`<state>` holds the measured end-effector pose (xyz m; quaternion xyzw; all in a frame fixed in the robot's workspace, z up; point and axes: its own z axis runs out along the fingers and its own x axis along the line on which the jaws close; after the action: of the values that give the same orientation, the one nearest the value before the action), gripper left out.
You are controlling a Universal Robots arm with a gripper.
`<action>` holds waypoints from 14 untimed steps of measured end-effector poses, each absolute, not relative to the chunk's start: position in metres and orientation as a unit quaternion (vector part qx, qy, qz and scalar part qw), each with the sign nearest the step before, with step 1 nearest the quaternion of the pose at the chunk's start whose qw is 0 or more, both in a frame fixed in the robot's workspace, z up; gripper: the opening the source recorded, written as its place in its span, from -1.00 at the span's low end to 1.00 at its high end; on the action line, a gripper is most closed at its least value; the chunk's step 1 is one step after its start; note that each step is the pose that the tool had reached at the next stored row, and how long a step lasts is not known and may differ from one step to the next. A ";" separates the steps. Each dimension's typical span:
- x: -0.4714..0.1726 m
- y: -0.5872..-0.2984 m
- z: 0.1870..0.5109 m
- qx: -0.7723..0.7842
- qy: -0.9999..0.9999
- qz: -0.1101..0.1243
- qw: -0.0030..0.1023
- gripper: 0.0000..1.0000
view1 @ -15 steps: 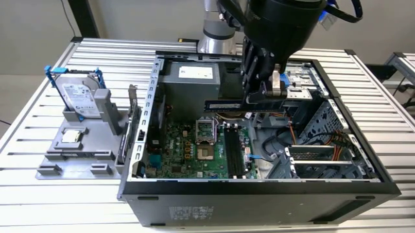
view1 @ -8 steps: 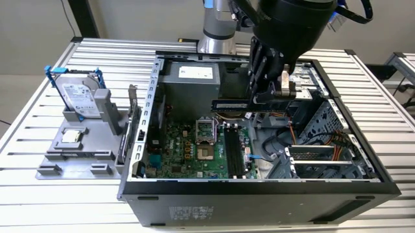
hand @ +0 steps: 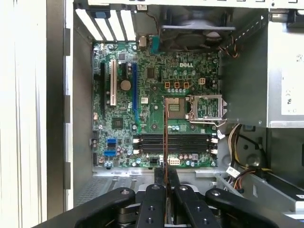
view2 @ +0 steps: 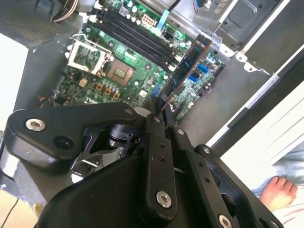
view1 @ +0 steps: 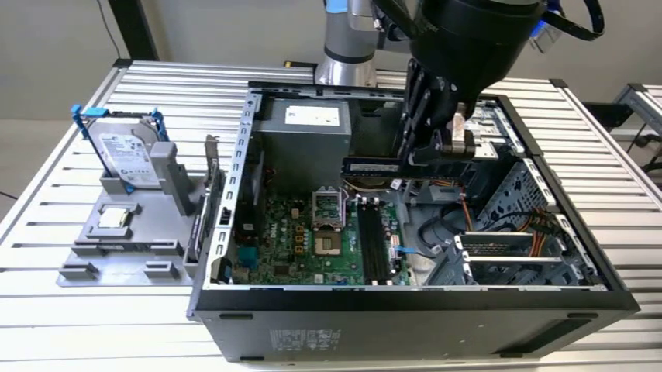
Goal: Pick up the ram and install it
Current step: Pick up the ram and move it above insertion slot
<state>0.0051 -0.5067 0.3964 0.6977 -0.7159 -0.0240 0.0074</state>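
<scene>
Ram [hand: 165, 135], one, in end effector [hand: 166, 175], four slots [hand: 185, 145]

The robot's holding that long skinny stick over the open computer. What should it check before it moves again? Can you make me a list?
1. Grip: the long, thin, dark bluish-green ram stick is pinched in the black gripper: ok.
2. Seated: the ram stick hangs above the green motherboard and is not in a slot: not ok.
3. The long black memory slots are free of other sticks: ok.
4. Lined up: in the exterior view the ram stick lies crosswise to the slots: not ok.
5. The white slot latches are open: cannot tell.
6. The bundle of coloured cables lies off to the side of the slots: ok.
</scene>
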 end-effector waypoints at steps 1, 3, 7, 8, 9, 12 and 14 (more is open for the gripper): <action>0.007 -0.507 0.396 0.697 -0.716 -0.024 0.007 -1.00; 0.012 -0.507 0.396 0.697 -0.717 -0.024 0.007 -1.00; 0.023 -0.507 0.396 0.697 -0.717 -0.025 0.008 -1.00; 0.025 -0.507 0.396 0.697 -0.717 -0.025 0.008 -1.00; 0.025 -0.507 0.396 0.697 -0.717 -0.025 0.008 -1.00; 0.026 -0.507 0.396 0.697 -0.717 -0.025 0.008 -1.00; 0.026 -0.505 0.396 0.697 -0.717 -0.025 0.008 -1.00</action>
<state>0.0257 -0.5052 0.3963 0.6967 -0.7169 -0.0250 0.0081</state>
